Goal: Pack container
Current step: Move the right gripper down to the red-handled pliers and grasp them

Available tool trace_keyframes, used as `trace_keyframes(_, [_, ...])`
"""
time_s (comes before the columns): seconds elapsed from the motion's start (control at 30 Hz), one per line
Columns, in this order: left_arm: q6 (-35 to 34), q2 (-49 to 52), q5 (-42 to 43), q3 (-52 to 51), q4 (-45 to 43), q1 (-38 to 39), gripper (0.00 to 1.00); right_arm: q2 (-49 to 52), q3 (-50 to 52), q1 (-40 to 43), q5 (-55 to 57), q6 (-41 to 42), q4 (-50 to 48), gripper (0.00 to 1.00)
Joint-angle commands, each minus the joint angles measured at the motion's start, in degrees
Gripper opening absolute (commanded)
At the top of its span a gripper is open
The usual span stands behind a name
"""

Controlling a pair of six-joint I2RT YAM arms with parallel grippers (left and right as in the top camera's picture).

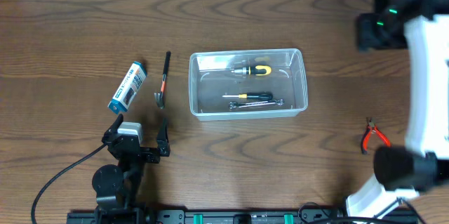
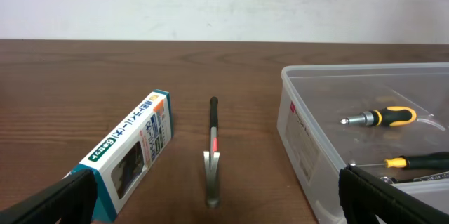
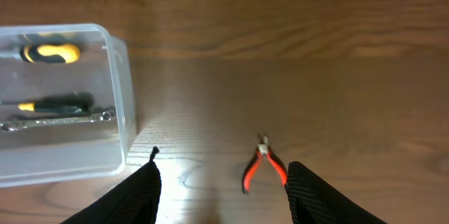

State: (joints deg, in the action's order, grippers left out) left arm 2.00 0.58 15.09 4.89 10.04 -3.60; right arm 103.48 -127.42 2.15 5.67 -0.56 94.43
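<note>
Our left pincer gapes wide and right pincer is part open, both empty; we see hammer and blue box at nine o'clock of container, pliers at four.

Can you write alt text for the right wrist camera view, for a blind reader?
Small red-handled pliers lie on a wooden table between two dark robot fingers, spread open at the bottom edge. At left, a clear container holds two screwdrivers and a wrench.
</note>
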Motion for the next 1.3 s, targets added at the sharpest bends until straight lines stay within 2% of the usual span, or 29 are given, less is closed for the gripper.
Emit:
trace_keyframes(0.0, [1.0, -0.3, 0.8, -0.7, 0.3, -0.2, 0.98, -3.7, 2.6, 2.6, 0.1, 1.2, 0.7, 0.59])
trace_keyframes(0.13, [1.0, -0.3, 0.8, -0.7, 0.3, -0.2, 0.98, -6.1, 11.6, 6.5, -0.3, 1.0, -1.1, 0.58])
trace_keyframes(0.33, [1.0, -0.3, 0.8, -0.7, 0.3, -0.2, 0.98, -11.3, 33.7, 12.5, -5.9, 0.1, -14.2, 0.58])
trace_keyframes(0.47, [1.0, -0.3, 0.8, -0.7, 0.3, -0.2, 0.98, -13.4, 45.4, 13.6, -5.9, -1.7, -20.5, 0.59])
trace_keyframes(0.67, [1.0, -0.3, 0.8, -0.7, 0.3, -0.2, 0.98, -13.5, 57.7, 13.6, -5.4, -1.6, -28.7, 0.59])
trace_keyframes(0.87, [1.0, -0.3, 0.8, -0.7, 0.3, -0.2, 0.98, -13.5, 64.9, 14.4, -1.8, 4.0, -33.7, 0.59])
trace_keyframes(1.27, [1.0, -0.3, 0.8, -0.7, 0.3, -0.2, 0.98, -13.5, 74.4, 15.1, -1.4, 9.0, -42.6, 0.66])
